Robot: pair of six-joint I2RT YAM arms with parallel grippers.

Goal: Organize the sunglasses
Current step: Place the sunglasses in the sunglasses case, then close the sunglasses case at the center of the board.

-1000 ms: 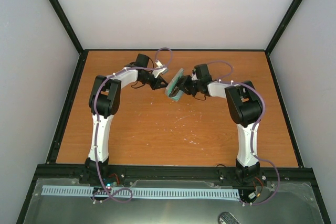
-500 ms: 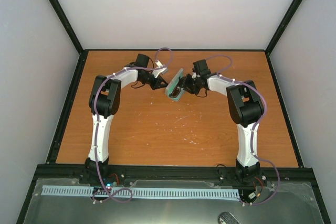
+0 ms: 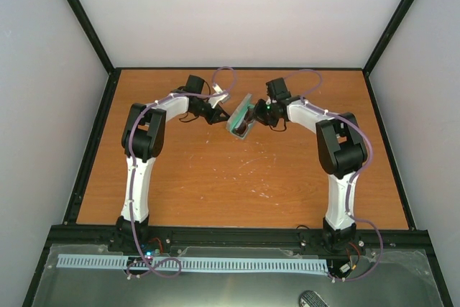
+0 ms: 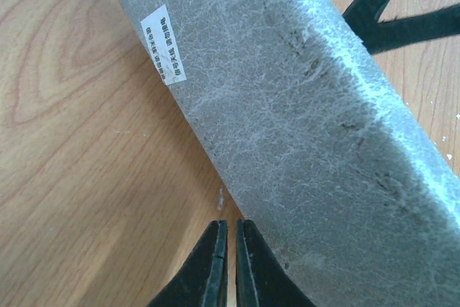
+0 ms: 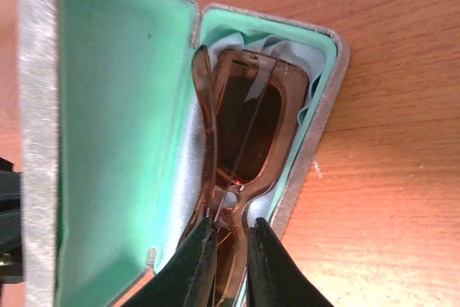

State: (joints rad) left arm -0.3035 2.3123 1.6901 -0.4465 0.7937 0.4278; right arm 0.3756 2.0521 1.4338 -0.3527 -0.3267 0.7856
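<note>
The grey case [image 3: 238, 119] with green lining stands open at the table's far middle. In the right wrist view the sunglasses [image 5: 248, 127], with a reddish-brown frame and amber lenses, lie folded in the case's base [image 5: 323, 106] on a light blue cloth [image 5: 287, 52]. The lid [image 5: 115, 127] stands up at the left. My right gripper [image 5: 231, 229] is closing just above the glasses' bridge, and it is on the case's right in the top view [image 3: 256, 114]. My left gripper [image 4: 230, 229] is shut and empty, its tips at the grey outer shell [image 4: 287, 106] of the lid, on the case's left [image 3: 218, 113].
A white label [image 4: 167, 43] is stuck on the case's outer shell. The orange wooden table [image 3: 237, 177] has black rails along its edges and white walls behind. Both arms reach to the far middle.
My right arm's elbow and forearm have swung a little to the right, and its gripper has shifted slightly at the case. The left arm has not moved.
</note>
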